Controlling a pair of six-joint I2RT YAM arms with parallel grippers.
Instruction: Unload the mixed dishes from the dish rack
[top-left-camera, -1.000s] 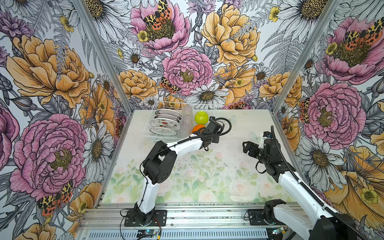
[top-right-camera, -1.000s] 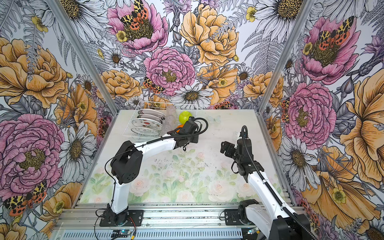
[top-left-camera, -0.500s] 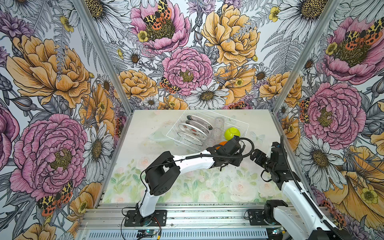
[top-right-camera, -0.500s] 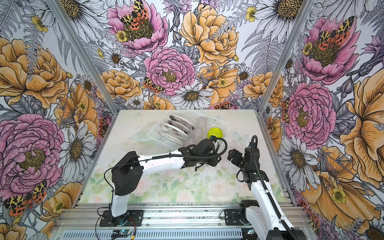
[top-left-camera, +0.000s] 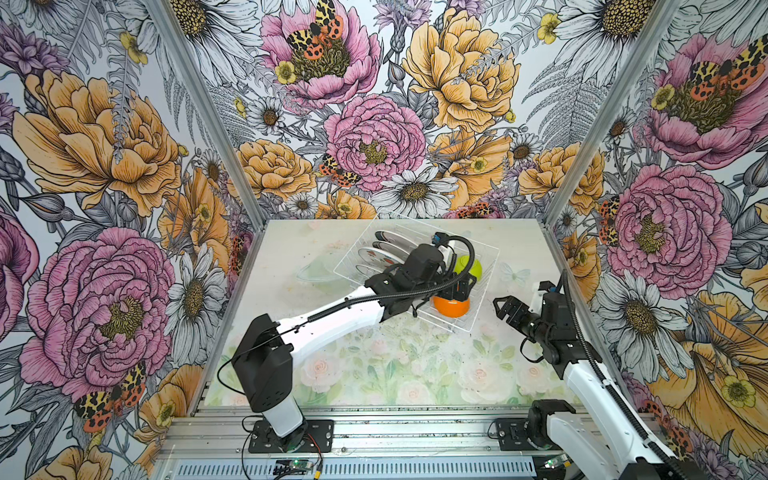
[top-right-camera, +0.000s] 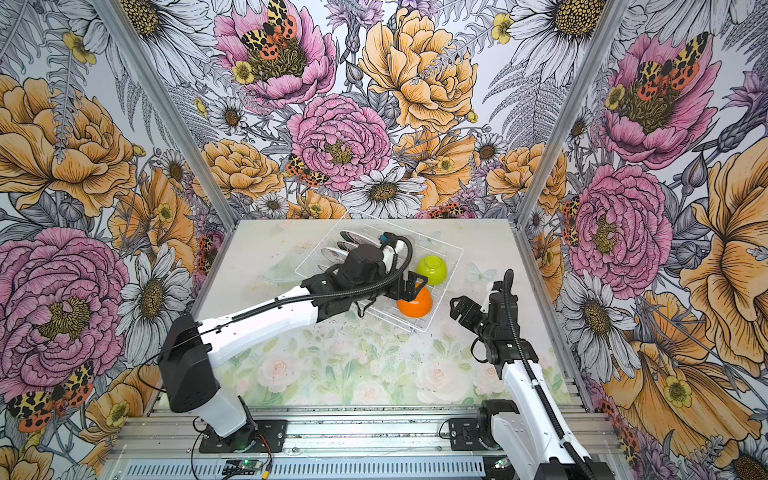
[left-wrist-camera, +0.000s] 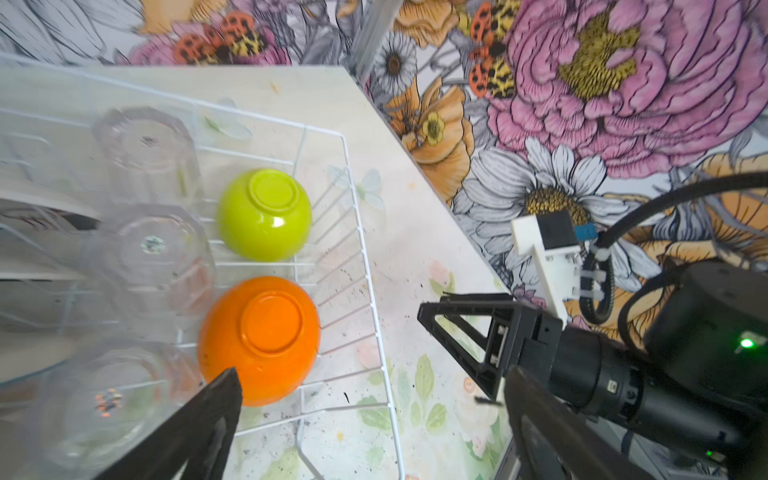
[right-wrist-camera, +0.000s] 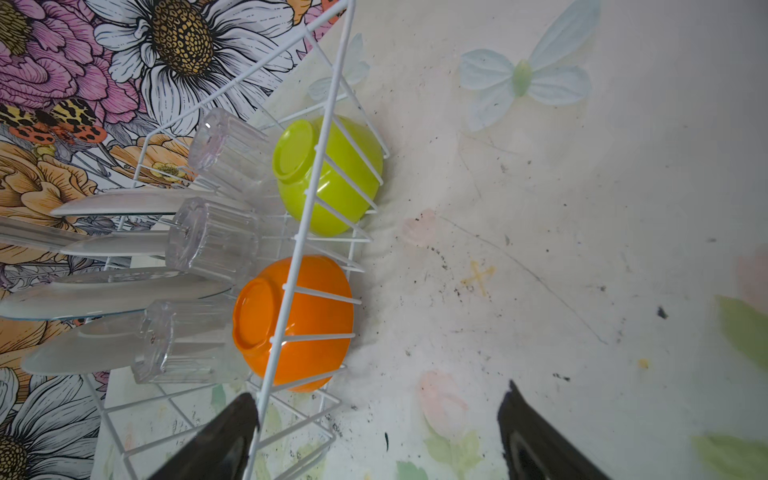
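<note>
The left fingers (left-wrist-camera: 208, 419) stand wide apart and hold nothing. The left gripper (top-left-camera: 462, 286) points down over the overturned orange bowl (top-left-camera: 451, 306), and its arm stretches low across the middle. The right gripper (top-left-camera: 500, 307) is also spread and empty. It faces the dish rack (left-wrist-camera: 362, 249) from just beside it, with its elbow bent. The rack sits at the back middle of the table, with the lime-green bowl (top-left-camera: 471, 268), plates (top-left-camera: 380, 257) and tumblers (left-wrist-camera: 153, 245) inside. Any print on the blue tab (left-wrist-camera: 584, 230) is too small to read.

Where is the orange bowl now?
In both top views the orange bowl sits upside down in the near right corner of the rack, in front of the green bowl.
</note>
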